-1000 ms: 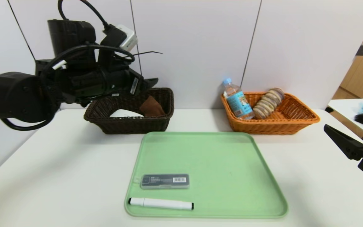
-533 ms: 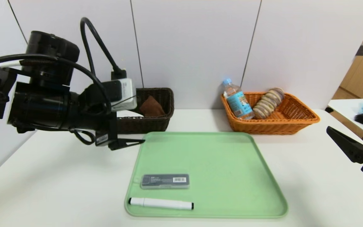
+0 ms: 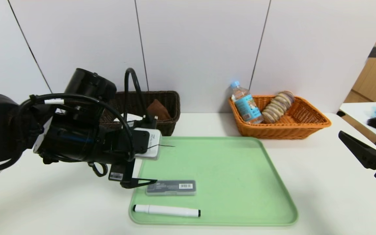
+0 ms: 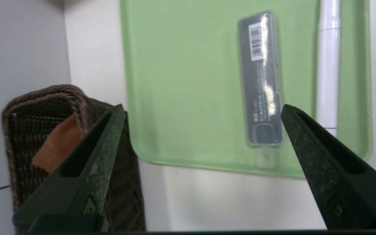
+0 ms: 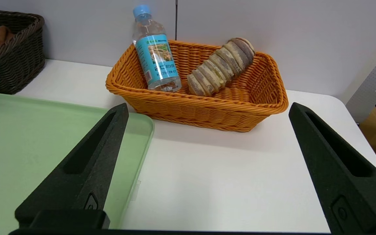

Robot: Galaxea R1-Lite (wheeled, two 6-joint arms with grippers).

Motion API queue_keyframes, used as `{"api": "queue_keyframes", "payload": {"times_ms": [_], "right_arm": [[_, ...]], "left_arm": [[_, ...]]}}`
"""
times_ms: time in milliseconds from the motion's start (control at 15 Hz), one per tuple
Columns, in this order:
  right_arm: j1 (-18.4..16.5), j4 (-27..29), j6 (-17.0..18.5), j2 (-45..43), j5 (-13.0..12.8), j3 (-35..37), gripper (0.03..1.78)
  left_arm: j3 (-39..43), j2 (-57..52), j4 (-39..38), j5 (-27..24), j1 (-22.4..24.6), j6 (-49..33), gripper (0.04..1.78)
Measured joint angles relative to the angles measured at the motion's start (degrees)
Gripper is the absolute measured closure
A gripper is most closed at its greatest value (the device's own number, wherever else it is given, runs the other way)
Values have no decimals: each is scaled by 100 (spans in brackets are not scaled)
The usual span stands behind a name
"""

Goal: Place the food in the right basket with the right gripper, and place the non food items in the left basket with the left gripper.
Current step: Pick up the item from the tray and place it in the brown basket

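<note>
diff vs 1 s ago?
Left gripper swung from over the dark basket down to the tray's near-left corner, jaws open and empty, beside the grey case. Case, marker, orange basket and parked right gripper unchanged.

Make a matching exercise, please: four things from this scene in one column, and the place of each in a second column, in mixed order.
Things:
1. water bottle
2. white marker
3. brown cloth
4. left gripper

Places:
A. in the dark brown basket
B. open, at the left edge of the green tray, beside the grey case
C. leaning in the orange basket
D. lying on the tray, near its front edge

Pairs: 1-C, 2-D, 3-A, 4-B
</note>
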Motion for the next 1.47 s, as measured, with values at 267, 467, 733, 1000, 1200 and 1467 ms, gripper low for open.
{"api": "queue_keyframes", "payload": {"times_ms": [267,467,733,1000,1200,1467], "right_arm": [[0,0,6,5,61,15,12],[0,-5,9,-11,68,83,12],[0,-7,9,-45,115,177,12],[0,-7,20,-106,233,218,12],[2,2,17,-177,271,224,12],[2,0,11,-205,346,188,12]], "left_arm": [[-450,444,634,-105,-173,20,13],[-856,713,1519,-197,-256,121,13],[-1117,986,1977,-204,-269,344,13],[-1676,1375,2269,-193,-262,499,13],[-1875,1646,2286,-184,-267,505,13],[-1790,1888,2275,-176,-272,518,13]]}}
